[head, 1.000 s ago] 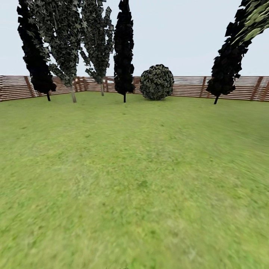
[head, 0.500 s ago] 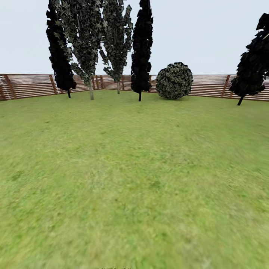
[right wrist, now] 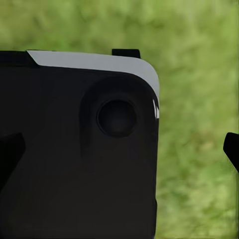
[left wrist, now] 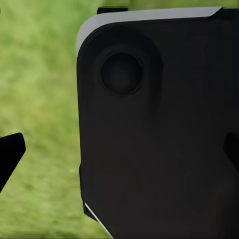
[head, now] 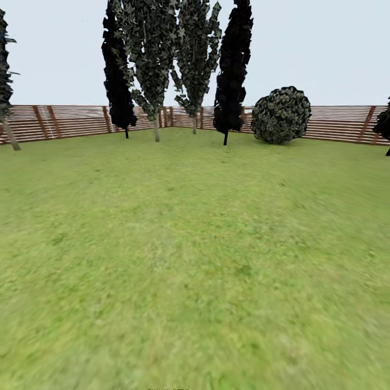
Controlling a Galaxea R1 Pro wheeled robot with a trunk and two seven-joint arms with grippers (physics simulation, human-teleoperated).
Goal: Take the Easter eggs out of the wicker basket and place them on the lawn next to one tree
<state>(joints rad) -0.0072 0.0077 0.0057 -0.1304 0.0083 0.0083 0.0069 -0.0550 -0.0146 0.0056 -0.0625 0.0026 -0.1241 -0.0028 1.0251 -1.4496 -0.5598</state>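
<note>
Two pale-trunked trees stand side by side at the far end of the lawn (head: 195,244), the nearer tree (head: 154,70) with its grey-beige trunk planted in the grass just before the fence (head: 70,120), the other tree (head: 194,65) close behind it. A nearly black tree (head: 118,76) rises on one side of the pair and another black tree (head: 233,70) on the other. A round bush (head: 281,115) sits near the fence further along. At the left edge of the head view, part of another pale trunk (head: 11,135) leans against the fence line.

Each wrist view looks down on blurred grass past a large black robot body panel (left wrist: 159,129). Dark fingertips of the left gripper (left wrist: 122,149) sit at both edges of its view, spread wide apart; the right gripper (right wrist: 124,149) likewise is spread wide and holds nothing.
</note>
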